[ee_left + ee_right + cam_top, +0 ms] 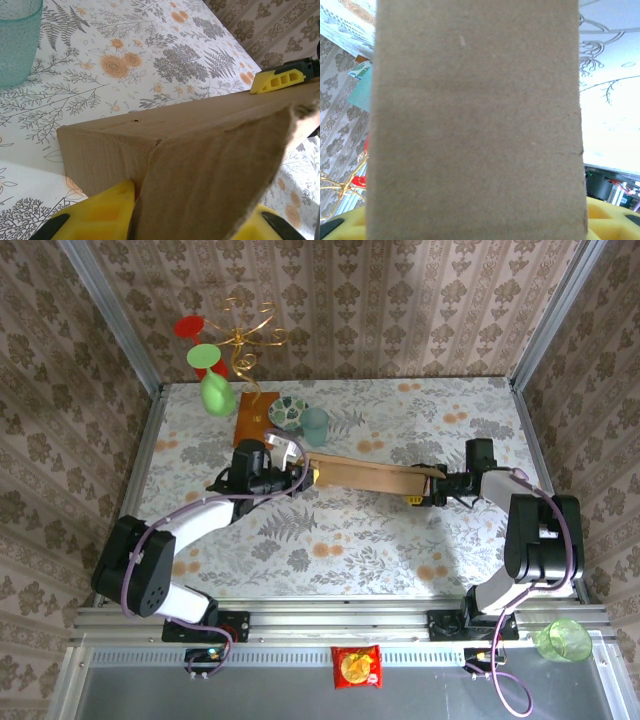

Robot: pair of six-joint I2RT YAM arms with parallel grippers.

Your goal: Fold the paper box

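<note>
The paper box (365,476) is a long brown cardboard carton in the air over the middle of the table, held at both ends. My left gripper (300,473) is at its left end. In the left wrist view a cardboard flap (210,175) fills the gap between the yellow fingers (100,212), and my left gripper (185,222) is shut on it. My right gripper (425,492) is at the right end. In the right wrist view the box (475,120) spans the whole gap of my right gripper (475,227), with yellow fingertips (612,220) at both edges. A right finger (277,81) shows at the box's far end.
A teal cup (315,425) (15,40) stands just behind the box's left end. Next to it are a patterned dish (288,412) and an orange-brown wooden slab (248,418) with a gold wire stand. Wallpapered walls enclose the table (340,540). A snack packet (356,667) and green cup (563,640) lie off the table in front.
</note>
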